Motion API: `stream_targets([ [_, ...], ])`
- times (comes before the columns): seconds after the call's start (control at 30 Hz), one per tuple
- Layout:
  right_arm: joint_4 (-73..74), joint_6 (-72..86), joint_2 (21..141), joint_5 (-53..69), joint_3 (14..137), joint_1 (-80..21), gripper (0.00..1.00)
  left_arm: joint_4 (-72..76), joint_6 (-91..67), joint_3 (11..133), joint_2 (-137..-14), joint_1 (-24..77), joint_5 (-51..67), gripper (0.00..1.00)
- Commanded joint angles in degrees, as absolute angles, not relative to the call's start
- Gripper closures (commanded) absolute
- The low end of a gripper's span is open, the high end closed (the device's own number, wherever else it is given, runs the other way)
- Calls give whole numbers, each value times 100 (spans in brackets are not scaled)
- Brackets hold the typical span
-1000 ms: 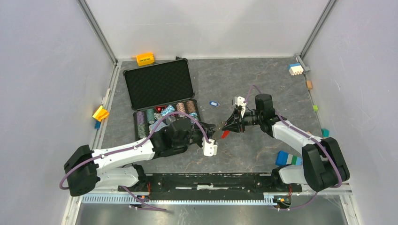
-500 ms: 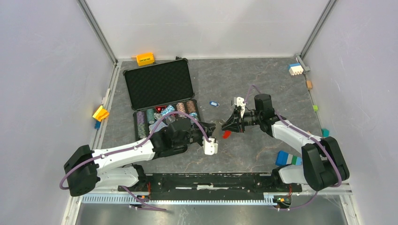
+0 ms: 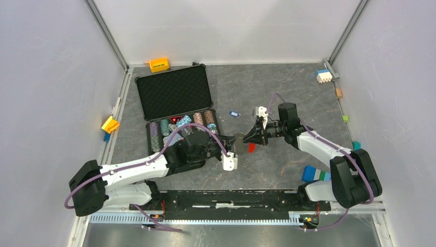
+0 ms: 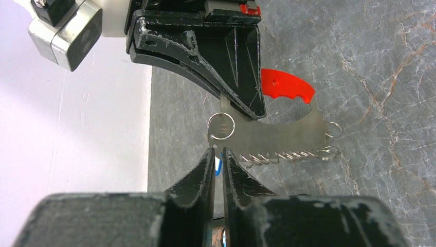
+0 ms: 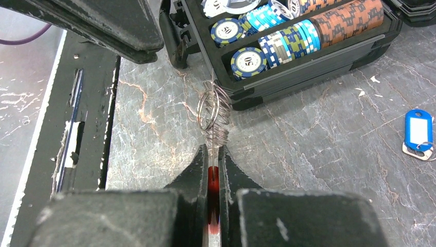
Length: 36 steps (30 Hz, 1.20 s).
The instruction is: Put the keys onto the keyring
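My right gripper [image 3: 253, 137] [image 5: 212, 152] is shut on the red strip [image 5: 212, 185] of the keyring [image 4: 277, 136] and holds it above the table. The keyring is a silvery plate with several small rings [image 5: 212, 110] along its edge, and the red strip [image 4: 285, 85] shows behind it. My left gripper [image 3: 236, 140] [image 4: 218, 152] holds nothing. Its tips sit just under the end ring [image 4: 221, 126]. A blue-headed key [image 3: 234, 113] [image 5: 417, 131] lies on the table.
An open black case [image 3: 175, 95] with rows of poker chips [image 5: 288, 36] stands just left of the grippers. Blue and green blocks [image 3: 315, 175] lie near the right arm's base. Small blocks [image 3: 159, 64] [image 3: 323, 76] [image 3: 110, 124] lie at the edges.
The two grippers have stayed close together. The red strip has shifted slightly right, and the keyring's silvery plate now shows between the grippers.
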<state>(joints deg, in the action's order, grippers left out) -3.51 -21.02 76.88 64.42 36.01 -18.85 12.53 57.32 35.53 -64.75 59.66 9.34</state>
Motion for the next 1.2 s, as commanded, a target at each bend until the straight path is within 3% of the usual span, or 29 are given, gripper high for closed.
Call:
stream_targets([
  [0.0, -235, -2387, 7694, 6634, 3902, -1897, 100, 1516, 5542, 3514, -6332, 5968, 836, 78],
  [0.13, -151, -2452, 7708, 6770, 3947, -1894, 100, 1751, 5611, 3425, -6498, 5941, 756, 55],
  [0.23, -150, -2435, 7663, 6783, 3938, -1898, 100, 2048, 5274, 3404, -6719, 5891, 589, 48],
  [0.4, -169, -2433, 7628, 6767, 3911, -1893, 100, 2067, 4479, 3505, -6886, 5652, 843, 48],
  [0.7, -168, -2443, 7648, 6757, 3902, -1896, 100, 1769, 3700, 3660, -6872, 5206, 1549, 59],
  [1.17, -167, -2443, 7660, 6724, 3902, -1892, 100, 1699, 3250, 3769, -7018, 5089, 1995, 59],
])
